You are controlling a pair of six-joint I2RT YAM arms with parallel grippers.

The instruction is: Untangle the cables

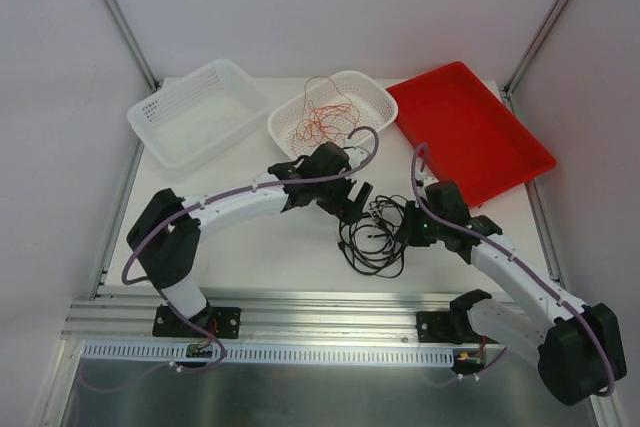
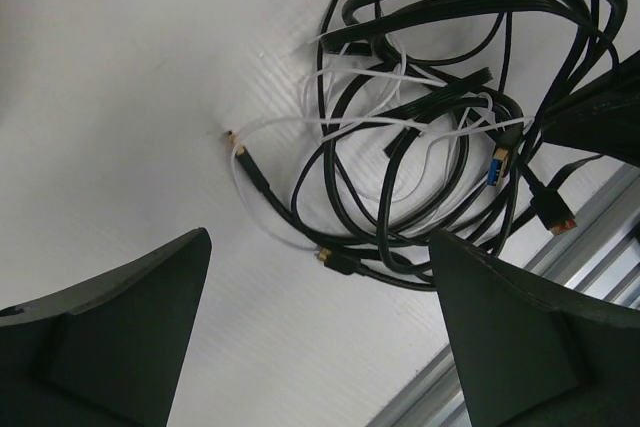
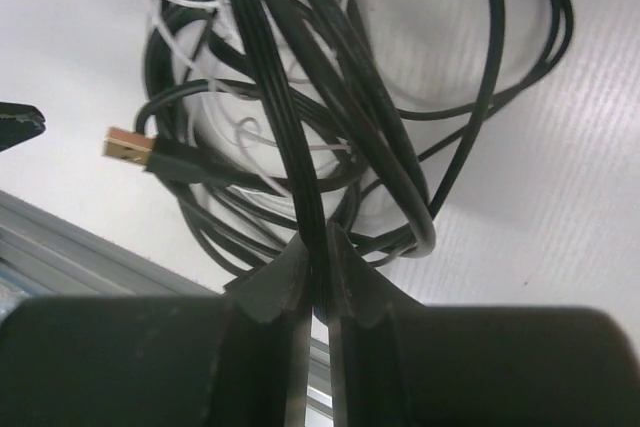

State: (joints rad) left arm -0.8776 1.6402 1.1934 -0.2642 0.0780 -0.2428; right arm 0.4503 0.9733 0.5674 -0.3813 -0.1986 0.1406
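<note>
tangle pinched, first strand to draw out

black cables (image 1: 375,237) lie knotted on the table (image 1: 260,257) between the arms; red-orange wires (image 1: 325,119) sit in the round basket (image 1: 283,132). right jaws are clenched on black strands; left jaws hang wide apart, holding nothing. next, i judge, left closes its jaws too. the wrist views show white wires (image 2: 300,123) woven through.

White-shelled arms (image 1: 235,205), black joints (image 1: 165,247), purple cables (image 1: 250,187) along them, black wedge-shaped claw fingers (image 2: 120,337)
</note>
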